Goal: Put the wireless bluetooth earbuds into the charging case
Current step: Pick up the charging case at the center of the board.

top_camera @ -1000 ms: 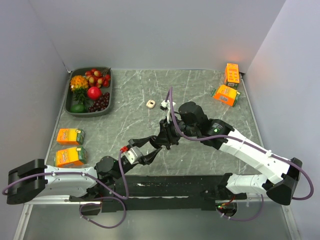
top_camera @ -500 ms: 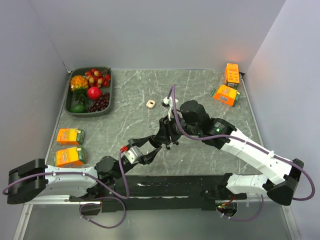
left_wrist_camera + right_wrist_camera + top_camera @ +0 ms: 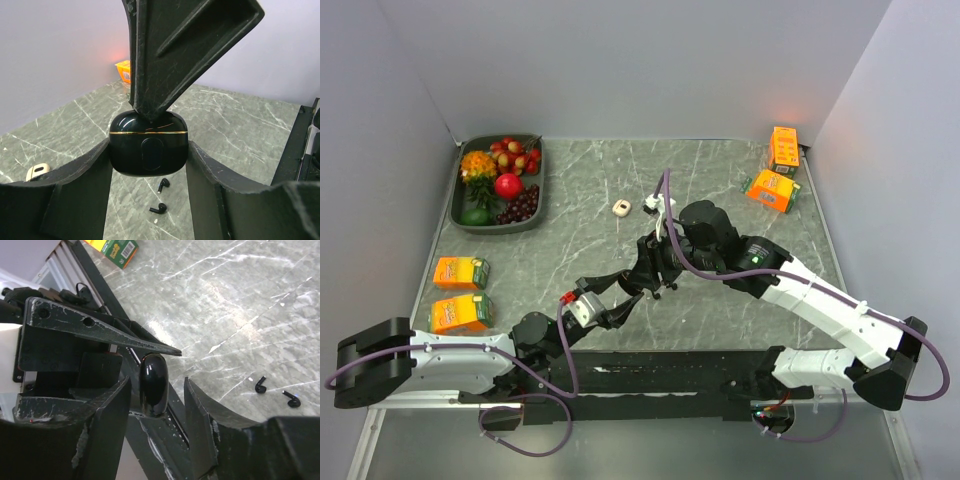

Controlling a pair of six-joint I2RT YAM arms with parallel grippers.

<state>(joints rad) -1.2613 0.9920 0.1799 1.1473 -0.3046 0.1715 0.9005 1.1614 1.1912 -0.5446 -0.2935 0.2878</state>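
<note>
Case (image 3: 148, 142): black and glossy, with the lid seam closed. It is held clear of the table (image 3: 240, 130) by the left gripper (image 3: 148, 157), whose fingers (image 3: 82, 175) are pressed against its two sides.

Right gripper (image 3: 156, 387): recorded as spread. In the right wrist view its fingers (image 3: 107, 412) are set either side of the case (image 3: 153, 384), with a gap visible on each side. In the left wrist view one right finger (image 3: 170, 55) is seen coming down from above, its tip in front of the top of the case.

Earbuds (image 3: 163, 184): both are seen lying on the table near each other, below the case and outside it. Neither gripper is in contact with them. In the right wrist view they (image 3: 259, 385) are noted to the right of the gripper.

Surroundings: a fruit tray (image 3: 534, 195) is noted at far left, orange cartons (image 3: 460, 272) at near left, and a small beige object (image 3: 621, 207) at mid-table.
</note>
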